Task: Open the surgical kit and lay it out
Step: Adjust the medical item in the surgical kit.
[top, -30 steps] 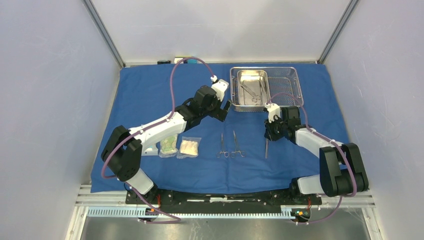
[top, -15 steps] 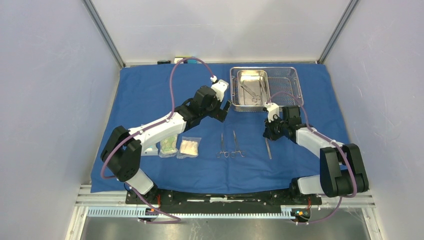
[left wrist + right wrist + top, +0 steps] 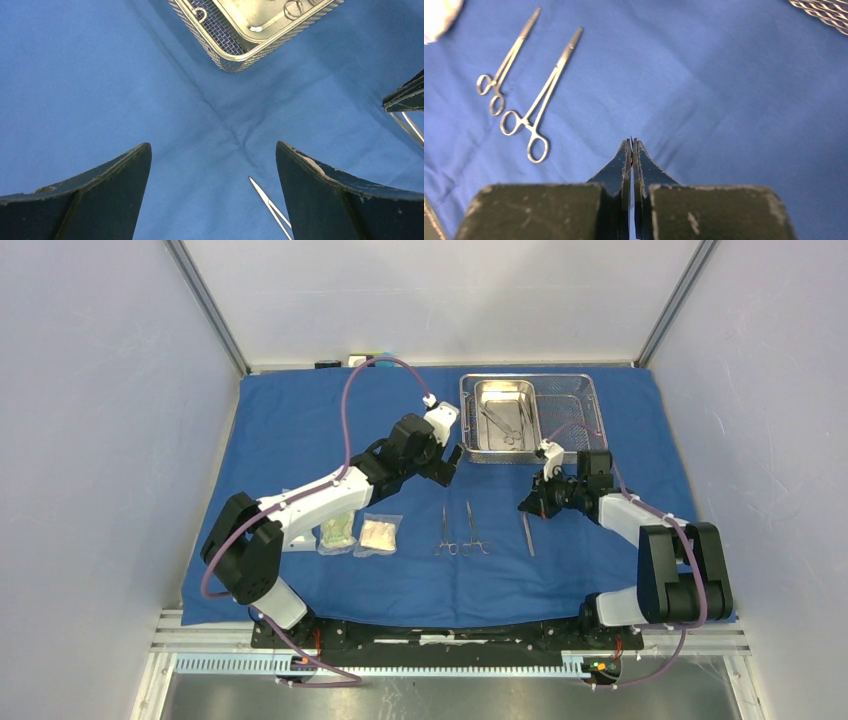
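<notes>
The blue cloth wrap (image 3: 300, 430) lies spread flat. At its back right stands the steel mesh tray (image 3: 575, 415) with its inner pan (image 3: 500, 392), and instruments (image 3: 510, 425) lie in the pan. Two scissor-like instruments (image 3: 444, 531) (image 3: 473, 531) lie side by side on the cloth, also in the right wrist view (image 3: 508, 61) (image 3: 543, 95). A slimmer instrument (image 3: 527, 535) lies to their right. My right gripper (image 3: 523, 507) (image 3: 632, 142) is shut at its far end, with nothing showing between the fingers. My left gripper (image 3: 452, 466) (image 3: 213, 146) hovers open near the tray's corner (image 3: 235, 55). Two clear packets (image 3: 337, 533) (image 3: 380, 535) lie at the left.
Grey walls close the table in on both sides and at the back. Small dark objects (image 3: 325, 364) sit behind the cloth's back edge. The left forearm (image 3: 320, 495) partly covers the left packet. Bare cloth stretches right of the slim instrument (image 3: 620, 560).
My right gripper has closed fully and moved slightly higher and to the left. The slim instrument by it has shifted slightly left. The left arm has barely moved.
</notes>
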You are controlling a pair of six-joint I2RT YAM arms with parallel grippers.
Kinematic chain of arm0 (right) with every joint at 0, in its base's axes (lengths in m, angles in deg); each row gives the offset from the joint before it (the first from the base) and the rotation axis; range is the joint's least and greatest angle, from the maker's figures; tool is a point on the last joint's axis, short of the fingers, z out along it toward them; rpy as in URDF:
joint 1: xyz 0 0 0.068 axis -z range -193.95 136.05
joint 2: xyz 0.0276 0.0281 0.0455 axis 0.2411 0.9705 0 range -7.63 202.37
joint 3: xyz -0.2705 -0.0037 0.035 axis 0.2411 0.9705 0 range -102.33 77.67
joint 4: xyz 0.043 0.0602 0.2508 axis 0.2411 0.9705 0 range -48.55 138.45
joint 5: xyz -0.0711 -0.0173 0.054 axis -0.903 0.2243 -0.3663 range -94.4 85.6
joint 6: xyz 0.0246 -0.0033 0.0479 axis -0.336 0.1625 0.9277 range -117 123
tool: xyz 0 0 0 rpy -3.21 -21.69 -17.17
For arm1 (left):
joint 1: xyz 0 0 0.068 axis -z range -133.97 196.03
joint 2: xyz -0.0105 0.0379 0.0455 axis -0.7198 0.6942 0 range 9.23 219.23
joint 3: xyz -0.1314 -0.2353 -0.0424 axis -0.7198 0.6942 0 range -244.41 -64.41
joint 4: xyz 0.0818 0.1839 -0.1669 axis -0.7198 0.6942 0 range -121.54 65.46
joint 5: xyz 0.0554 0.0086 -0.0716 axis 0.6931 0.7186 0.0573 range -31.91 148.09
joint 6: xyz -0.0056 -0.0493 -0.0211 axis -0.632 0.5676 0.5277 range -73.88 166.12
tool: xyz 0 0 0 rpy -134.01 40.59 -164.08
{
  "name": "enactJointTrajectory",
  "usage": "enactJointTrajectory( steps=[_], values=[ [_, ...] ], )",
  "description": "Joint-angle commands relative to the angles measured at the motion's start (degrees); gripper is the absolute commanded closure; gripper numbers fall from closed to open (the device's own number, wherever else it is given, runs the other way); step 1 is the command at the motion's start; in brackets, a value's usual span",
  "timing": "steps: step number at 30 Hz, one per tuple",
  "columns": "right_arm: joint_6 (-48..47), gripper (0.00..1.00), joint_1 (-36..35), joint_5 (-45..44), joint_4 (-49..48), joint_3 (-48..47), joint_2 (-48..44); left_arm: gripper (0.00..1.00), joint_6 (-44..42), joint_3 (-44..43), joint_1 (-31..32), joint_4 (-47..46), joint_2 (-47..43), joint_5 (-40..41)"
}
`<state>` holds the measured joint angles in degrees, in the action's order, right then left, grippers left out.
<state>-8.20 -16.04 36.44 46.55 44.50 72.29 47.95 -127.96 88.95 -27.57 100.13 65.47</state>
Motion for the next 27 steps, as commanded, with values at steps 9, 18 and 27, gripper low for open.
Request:
enactJointTrajectory(
  steps=[9, 18, 27],
  values=[
    [3.3, 0.97, 1.7, 16.9, -9.6, 1.1, 8.2, 0.0, -3.4, 0.2, 1.0, -3.3, -2.1, 0.7],
    [-3.1, 0.92, 6.7, 19.0, -5.3, -0.7, 14.7, 0.0, -3.7, 0.2, 1.5, -3.3, -1.9, 0.5],
    [-7.0, 0.86, 8.8, 18.0, -1.7, -1.9, 14.7, 0.0, -3.9, -0.6, 2.0, -3.0, -0.9, 0.6]
  ],
)
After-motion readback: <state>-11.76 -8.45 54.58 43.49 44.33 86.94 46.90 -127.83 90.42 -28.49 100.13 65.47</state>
